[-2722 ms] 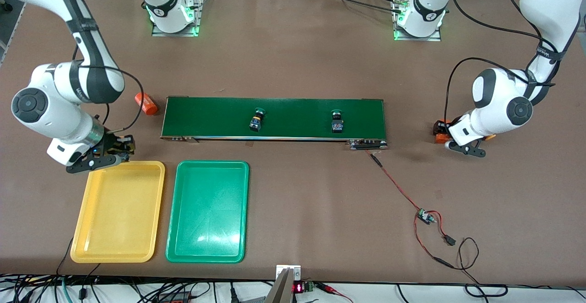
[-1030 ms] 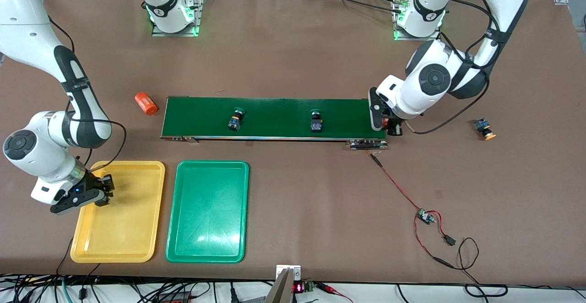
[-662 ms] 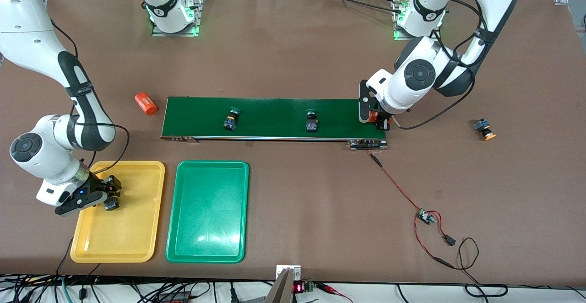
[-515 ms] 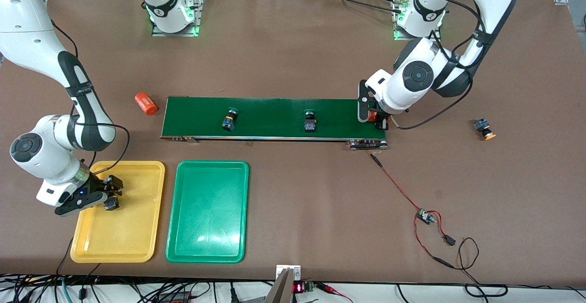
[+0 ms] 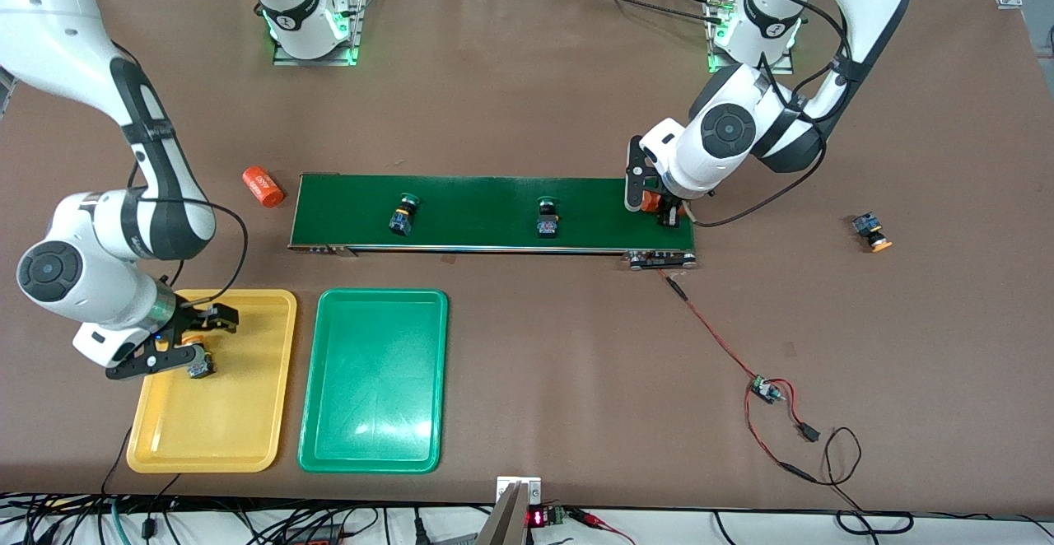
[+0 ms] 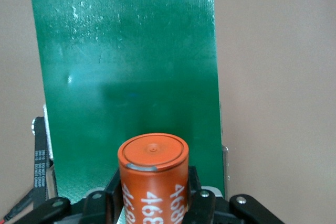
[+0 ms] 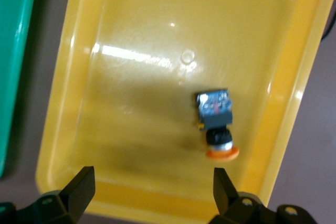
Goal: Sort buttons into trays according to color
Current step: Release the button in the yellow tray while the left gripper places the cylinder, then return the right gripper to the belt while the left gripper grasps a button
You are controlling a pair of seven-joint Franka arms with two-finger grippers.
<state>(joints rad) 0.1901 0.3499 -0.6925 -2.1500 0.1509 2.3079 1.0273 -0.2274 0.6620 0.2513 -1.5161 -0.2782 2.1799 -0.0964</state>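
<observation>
Landmark: I place everything against the conveyor belt [image 5: 492, 213], the long dark-green strip across the middle of the worktop [image 5: 527, 100].
Right gripper [image 5: 183, 337]: I see it over the yellow tray [image 5: 247, 380], at the tray end closer to the belt; jaws spread wide, holding nothing.
Yellow button, trayed [image 7: 216, 124]: it lies on its side on the yellow tray floor, orange cap toward the tray wall, just below the right gripper and free of its fingers [image 7: 79, 184]. In the front view I see it as a small dark body [image 5: 198, 369].
Yellow tray: nearer the front camera than the belt, at the right arm's end, side by side with the green tray [image 5: 375, 380].
Green tray: nearer the camera than the belt, holds no button that I can see.
Left gripper [image 5: 656, 199]: over the belt's end toward the left arm; jaws closed on an orange cylinder [image 6: 153, 179] with white print, held upright.
Green buttons: two ride on the belt, well apart; one [image 5: 401, 213] toward the right arm's end, one [image 5: 546, 217] near the middle.
Yellow button, loose [image 5: 870, 230]: on the bare worktop past the belt's end, toward the left arm's end, well apart from the belt.
Second orange cylinder [image 5: 263, 186]: lies on its side just off the belt's other end, on the worktop.
</observation>
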